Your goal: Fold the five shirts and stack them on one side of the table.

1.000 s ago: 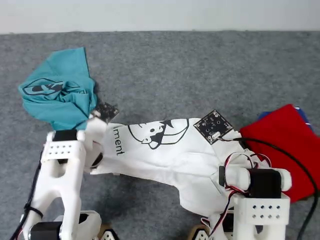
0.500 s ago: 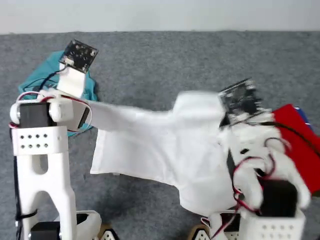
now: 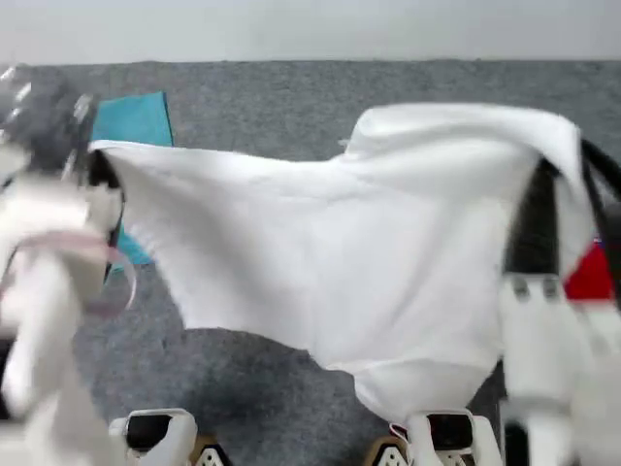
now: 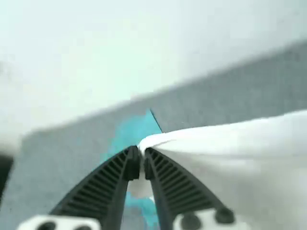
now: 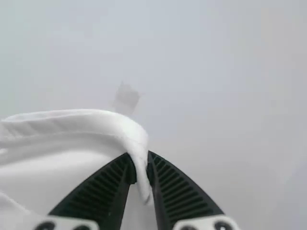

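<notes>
A white shirt [image 3: 369, 262] hangs spread in the air above the grey table [image 3: 291, 107], held up between both arms. My left gripper [image 4: 136, 160] is shut on one upper corner of the white shirt [image 4: 230, 148] at the left. At the right, my right gripper [image 5: 139, 175] is shut on the other upper edge of the white shirt [image 5: 72, 143]. A teal shirt [image 3: 136, 121] lies crumpled at the far left of the table, also seen as the teal shirt [image 4: 127, 134] beyond my left gripper. A red shirt [image 3: 587, 277] peeks out at the right behind the arm.
The left arm [image 3: 49, 243] and the right arm [image 3: 548, 320] stand raised high at either side. The arm bases [image 3: 155, 432] sit at the table's near edge. A pale wall [image 3: 310, 29] runs behind the table's far edge.
Both arms have lifted the white shirt off the table and pulled it wide, so it now hangs stretched in the air. The shirt's printed side no longer shows.
</notes>
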Controlling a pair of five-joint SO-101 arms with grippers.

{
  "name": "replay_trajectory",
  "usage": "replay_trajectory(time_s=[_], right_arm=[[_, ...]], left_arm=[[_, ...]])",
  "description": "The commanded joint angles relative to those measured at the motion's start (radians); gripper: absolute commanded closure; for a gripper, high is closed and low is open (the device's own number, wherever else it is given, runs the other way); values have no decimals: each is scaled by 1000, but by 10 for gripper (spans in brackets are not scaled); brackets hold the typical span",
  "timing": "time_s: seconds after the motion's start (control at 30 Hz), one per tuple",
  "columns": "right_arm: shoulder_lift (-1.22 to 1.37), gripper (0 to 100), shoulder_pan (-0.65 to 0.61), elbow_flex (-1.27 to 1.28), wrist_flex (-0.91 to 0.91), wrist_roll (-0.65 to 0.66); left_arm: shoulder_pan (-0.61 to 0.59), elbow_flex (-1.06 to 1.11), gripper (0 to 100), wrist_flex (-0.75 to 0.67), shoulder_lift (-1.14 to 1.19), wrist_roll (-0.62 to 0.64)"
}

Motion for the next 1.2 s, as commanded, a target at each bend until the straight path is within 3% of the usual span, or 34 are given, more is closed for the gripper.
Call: replay_trajectory(time_s=[0.0, 0.23, 0.57, 0.9, 1.17], right_arm=[[16, 988, 15, -172, 111, -11], [16, 988, 147, -218, 220, -14], [81, 988, 154, -94, 254, -55], [177, 988, 151, 238, -44, -92], [390, 988, 41, 404, -286, -44]], left_arm=[[0, -51, 987, 21, -172, 29], [-8, -51, 987, 21, -311, 54], [0, 71, 987, 15, -284, 48], [-6, 363, 987, -192, -199, 52], [0, 490, 987, -394, -11, 52]])
